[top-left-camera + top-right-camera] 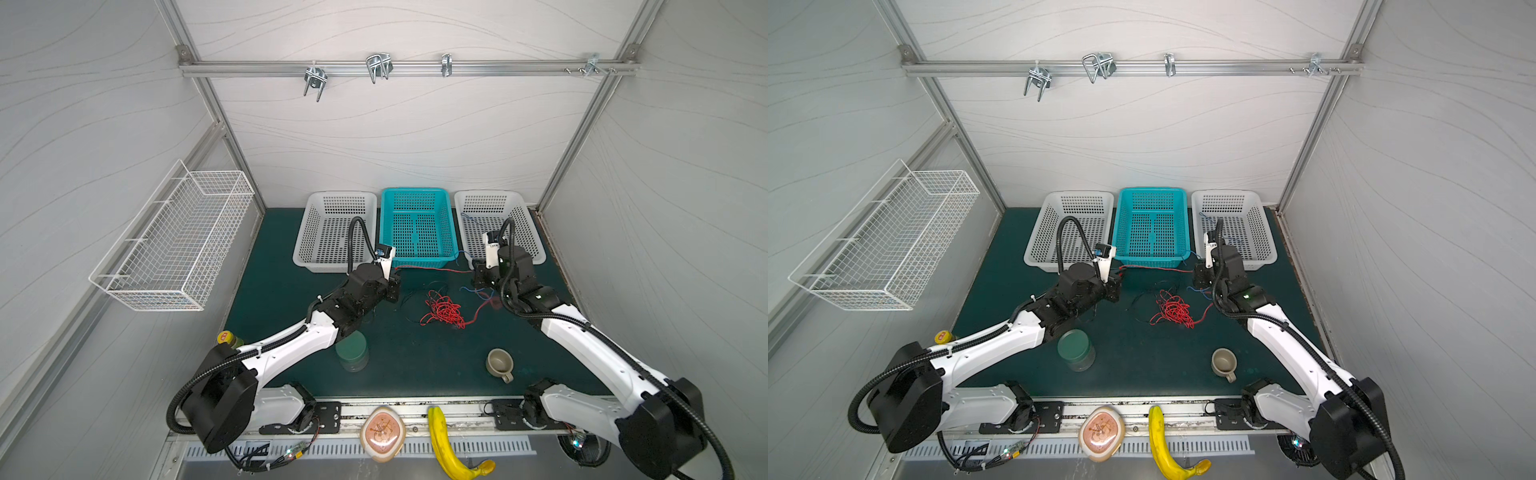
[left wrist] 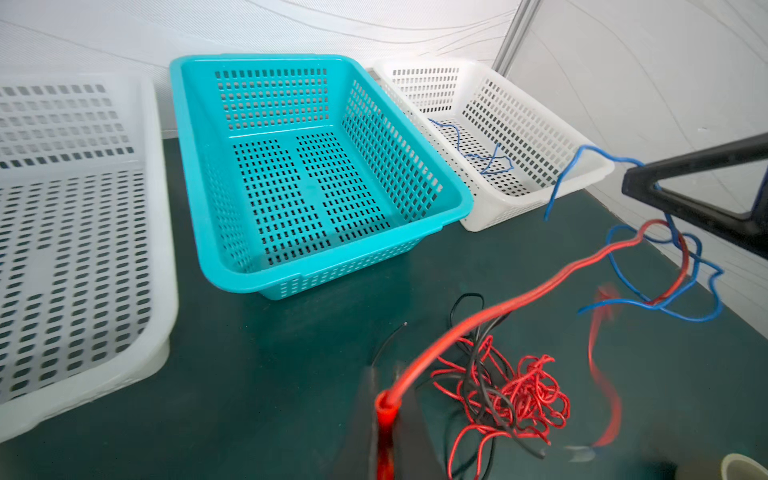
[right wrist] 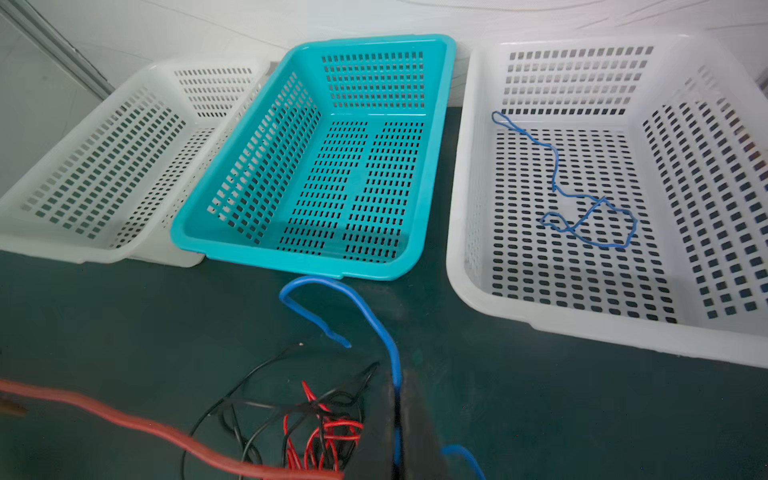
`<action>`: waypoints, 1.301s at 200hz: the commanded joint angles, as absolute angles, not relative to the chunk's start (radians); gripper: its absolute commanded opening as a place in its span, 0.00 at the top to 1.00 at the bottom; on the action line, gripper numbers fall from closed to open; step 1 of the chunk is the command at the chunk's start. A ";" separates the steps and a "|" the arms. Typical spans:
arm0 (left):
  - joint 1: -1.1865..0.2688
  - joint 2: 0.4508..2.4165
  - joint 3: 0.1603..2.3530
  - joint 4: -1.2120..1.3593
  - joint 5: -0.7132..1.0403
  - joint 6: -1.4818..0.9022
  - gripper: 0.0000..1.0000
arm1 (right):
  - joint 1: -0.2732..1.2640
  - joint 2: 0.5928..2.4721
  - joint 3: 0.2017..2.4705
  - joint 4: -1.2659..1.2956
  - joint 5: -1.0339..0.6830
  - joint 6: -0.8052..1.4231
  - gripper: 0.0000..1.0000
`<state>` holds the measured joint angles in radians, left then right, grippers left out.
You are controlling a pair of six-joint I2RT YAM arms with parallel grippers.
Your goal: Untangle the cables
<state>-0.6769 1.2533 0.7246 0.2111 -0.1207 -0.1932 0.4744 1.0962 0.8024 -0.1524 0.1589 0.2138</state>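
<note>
Grip, left: the left end effector (image 2: 386, 401) is clenched on one end of the thick red cable (image 2: 519, 299), just above the dark green table (image 1: 407, 361).
Grip, right: the right end effector (image 3: 398, 388) is clenched on the thick blue cable (image 3: 328, 284), in front of the white perforated plastic basket (image 3: 457, 216).
Cables: the thick red cable runs across to the blue loops beside the right end effector and seems to thread through them. A loose knot of thin red and black wires (image 1: 444, 311) lies on the table between the 2 arms, and 1 thin blue wire (image 3: 582, 208) lies in that basket.
Risk, tightening: pulling the 2 held ends straight apart could, I judge, cinch the red-blue crossing instead of freeing it.
Risk, dragging: the red cable hangs near the thin knot — a low sweep might snag it.
Risk, slip: both grips look close to cable ends, so a sharp tug could pull 1 out.
</note>
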 commanded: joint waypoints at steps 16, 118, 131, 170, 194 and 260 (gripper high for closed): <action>-0.670 1.246 0.747 0.180 -0.195 -0.156 1.00 | 0.469 1.068 0.777 -0.127 0.088 0.206 1.00; -0.636 1.130 0.805 0.005 -0.336 -0.160 1.00 | 0.332 1.132 0.791 -0.296 0.235 0.242 1.00; -0.624 1.084 0.827 -0.037 -0.362 -0.159 1.00 | 0.306 1.129 0.773 -0.299 0.234 0.251 1.00; -0.597 0.968 0.913 -0.161 -0.446 -0.123 1.00 | 0.257 1.115 0.716 -0.288 0.235 0.280 1.00; -0.580 0.915 0.963 -0.213 -0.499 -0.112 1.00 | 0.233 1.126 0.689 -0.281 0.230 0.293 1.00; -0.566 0.839 1.042 -0.281 -0.600 -0.079 1.00 | 0.180 1.160 0.653 -0.273 0.238 0.305 1.00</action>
